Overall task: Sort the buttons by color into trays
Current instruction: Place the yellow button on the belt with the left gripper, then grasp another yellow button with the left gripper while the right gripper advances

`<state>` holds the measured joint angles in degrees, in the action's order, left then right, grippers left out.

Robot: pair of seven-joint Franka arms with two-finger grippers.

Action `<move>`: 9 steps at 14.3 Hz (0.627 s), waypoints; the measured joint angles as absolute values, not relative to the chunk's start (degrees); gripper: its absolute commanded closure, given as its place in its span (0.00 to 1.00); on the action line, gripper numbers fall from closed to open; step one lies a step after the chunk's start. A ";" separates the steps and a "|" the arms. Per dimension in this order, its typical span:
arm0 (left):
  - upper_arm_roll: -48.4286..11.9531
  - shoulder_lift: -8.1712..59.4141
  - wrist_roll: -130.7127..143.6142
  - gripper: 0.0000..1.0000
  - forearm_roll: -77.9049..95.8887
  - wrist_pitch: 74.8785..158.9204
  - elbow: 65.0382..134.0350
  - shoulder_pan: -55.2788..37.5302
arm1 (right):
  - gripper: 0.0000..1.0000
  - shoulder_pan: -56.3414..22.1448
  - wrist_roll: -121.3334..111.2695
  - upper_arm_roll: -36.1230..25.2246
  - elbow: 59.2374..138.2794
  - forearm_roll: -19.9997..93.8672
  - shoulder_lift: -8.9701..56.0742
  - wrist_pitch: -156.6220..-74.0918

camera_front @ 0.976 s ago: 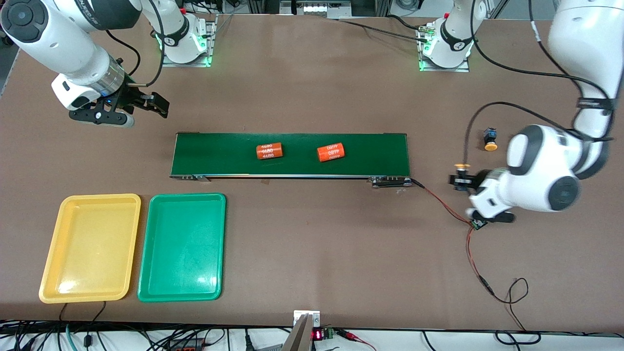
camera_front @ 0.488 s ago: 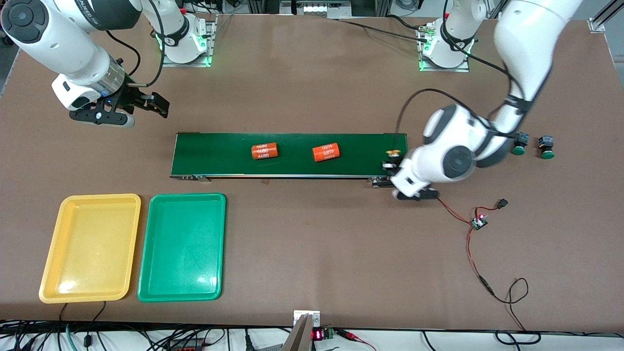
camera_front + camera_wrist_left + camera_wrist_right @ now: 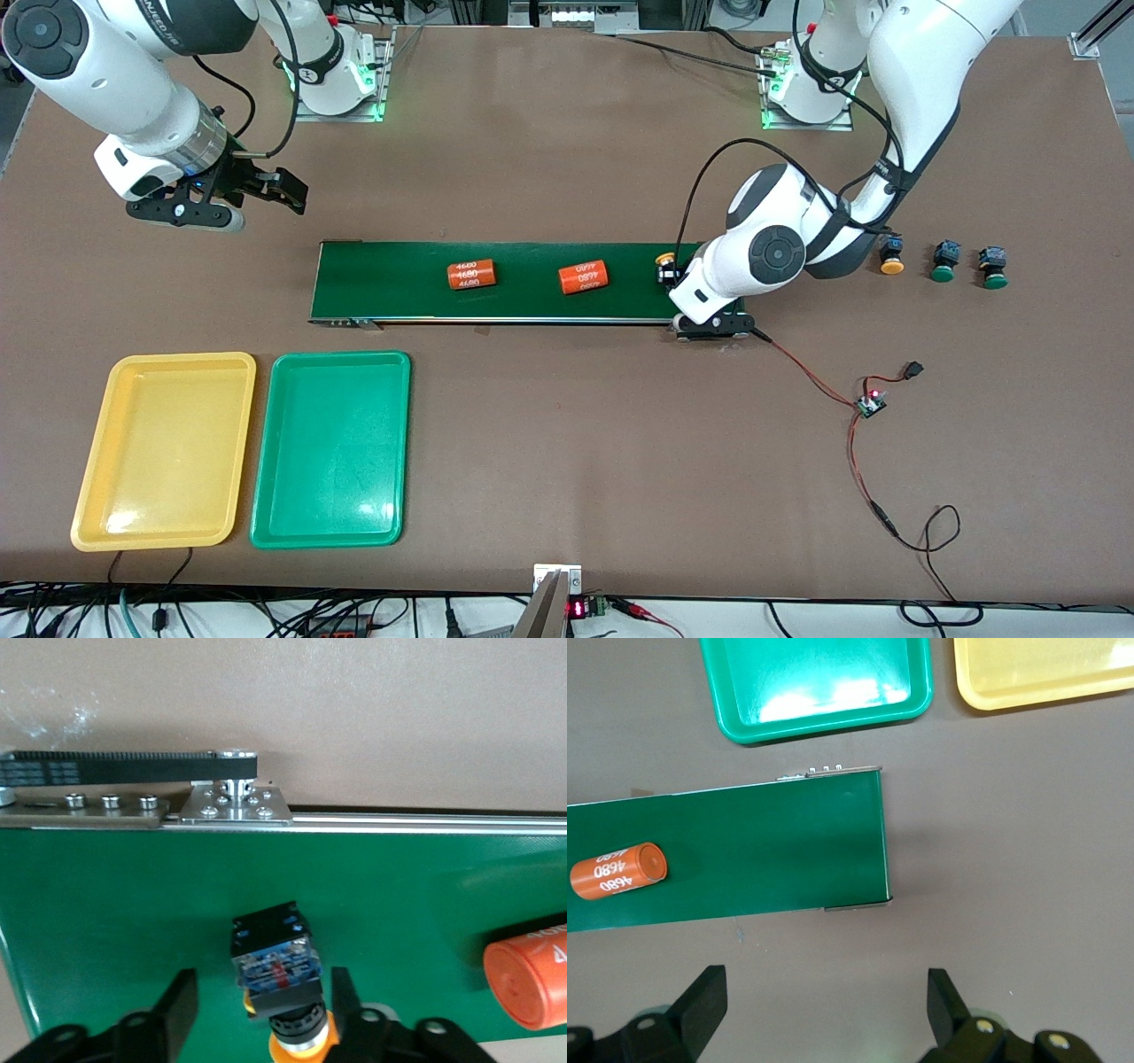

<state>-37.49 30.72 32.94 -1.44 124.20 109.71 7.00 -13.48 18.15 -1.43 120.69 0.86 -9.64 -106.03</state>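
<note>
"4680" is printed in white on the orange cylinder (image 3: 617, 871) seen past the open right gripper (image 3: 824, 1010). The same number is repeated on both orange cylinders (image 3: 469, 275) (image 3: 586, 276) on the conveyor belt (image 3: 399, 283).

Bright, even overhead light fills the room, leaving only soft, short shadows on the tabletop (image 3: 567, 461). White glare patches sit on the green tray (image 3: 330, 449) and the yellow tray (image 3: 164, 450). Close up, the yellow-capped button (image 3: 276, 967) looks slightly soft; the front view is crisp.
</note>
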 measured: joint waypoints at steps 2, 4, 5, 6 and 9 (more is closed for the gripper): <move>-37.47 29.83 33.00 0.00 -1.44 124.10 109.59 7.24 | 0.00 -13.48 18.15 -1.43 120.72 0.86 -9.64 -106.01; -37.01 27.74 33.11 0.00 -1.44 121.31 108.73 8.00 | 0.00 -13.48 18.15 -1.43 120.97 0.86 -9.65 -105.99; -36.22 26.39 33.17 0.00 -1.44 118.13 107.79 8.57 | 0.00 -13.48 18.15 -1.43 121.34 0.86 -9.71 -106.18; -34.58 25.07 33.22 0.00 -1.45 114.24 106.67 9.04 | 0.00 -13.48 18.15 -1.43 121.90 0.86 -9.88 -106.83; -24.78 23.14 32.25 0.00 -2.39 106.37 105.42 9.78 | 0.00 -13.58 18.50 -1.20 123.51 0.86 -10.51 -108.73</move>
<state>-24.78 23.14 32.25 -2.39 106.37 105.42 9.78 -13.58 18.50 -1.20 123.51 0.86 -10.51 -108.73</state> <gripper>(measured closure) 0.000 0.000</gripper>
